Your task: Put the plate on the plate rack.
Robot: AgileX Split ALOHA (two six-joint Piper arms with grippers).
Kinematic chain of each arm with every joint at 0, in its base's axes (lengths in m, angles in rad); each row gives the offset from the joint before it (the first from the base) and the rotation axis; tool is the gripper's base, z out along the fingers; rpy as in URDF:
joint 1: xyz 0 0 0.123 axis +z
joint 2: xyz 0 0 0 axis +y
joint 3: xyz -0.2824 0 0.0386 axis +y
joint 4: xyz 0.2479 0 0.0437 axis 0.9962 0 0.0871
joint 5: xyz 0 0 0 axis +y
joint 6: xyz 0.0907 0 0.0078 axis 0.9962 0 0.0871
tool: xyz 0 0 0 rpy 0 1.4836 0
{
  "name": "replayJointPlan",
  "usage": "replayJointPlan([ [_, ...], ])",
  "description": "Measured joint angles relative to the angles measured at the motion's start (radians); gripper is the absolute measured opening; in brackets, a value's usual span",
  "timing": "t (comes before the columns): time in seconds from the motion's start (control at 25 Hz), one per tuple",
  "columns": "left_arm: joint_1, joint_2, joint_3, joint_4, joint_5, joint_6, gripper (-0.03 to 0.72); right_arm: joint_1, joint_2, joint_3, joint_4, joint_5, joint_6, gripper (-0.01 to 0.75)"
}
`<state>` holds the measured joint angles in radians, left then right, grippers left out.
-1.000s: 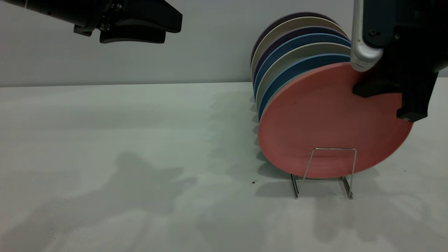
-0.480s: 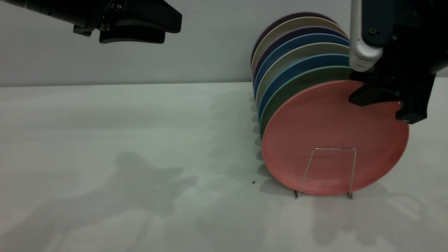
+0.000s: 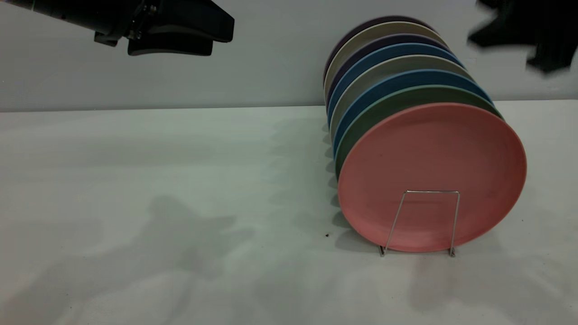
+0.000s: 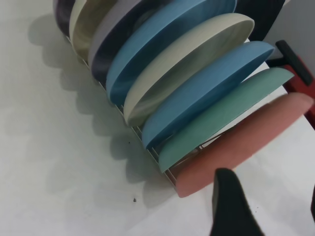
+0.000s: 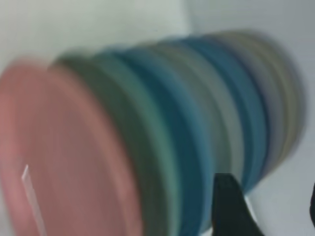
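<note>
Mostly hidden plate rack (image 3: 426,216) behind plate (image 3: 431,176).

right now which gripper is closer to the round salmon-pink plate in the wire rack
Right. The right gripper hangs just above the round salmon-pink plate's upper right edge, clear of it. The left gripper is parked high, far off to the plate's left.

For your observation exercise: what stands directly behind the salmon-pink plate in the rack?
Behind the pink plate stands a teal-green plate, then blue ones. Only their upper rims show in the exterior view; the rest is covered.
</note>
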<state>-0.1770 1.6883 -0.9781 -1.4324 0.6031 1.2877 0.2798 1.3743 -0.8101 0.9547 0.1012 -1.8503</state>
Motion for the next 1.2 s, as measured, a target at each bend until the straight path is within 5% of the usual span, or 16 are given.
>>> replayJointPlan([
  [0.36,0.162,-0.276,0.002,0.173,0.029,-0.113,0.427,0.000,-0.355,0.112,0.185,0.083,0.291,0.401],
  [0.6,0.220,-0.576,0.002,0.290,0.084,-0.238,0.427,0.000,-0.527,0.157,0.065,0.368,0.572,0.388],
  [0.96,0.222,-1.026,0.017,0.707,0.222,-0.629,0.427,0.000,-0.596,0.158,-0.465,0.722,1.234,0.388],
  [1.2,0.179,-1.319,0.197,0.965,0.266,-0.864,0.427,0.000,-0.764,0.158,-0.754,0.908,1.505,0.388],
])
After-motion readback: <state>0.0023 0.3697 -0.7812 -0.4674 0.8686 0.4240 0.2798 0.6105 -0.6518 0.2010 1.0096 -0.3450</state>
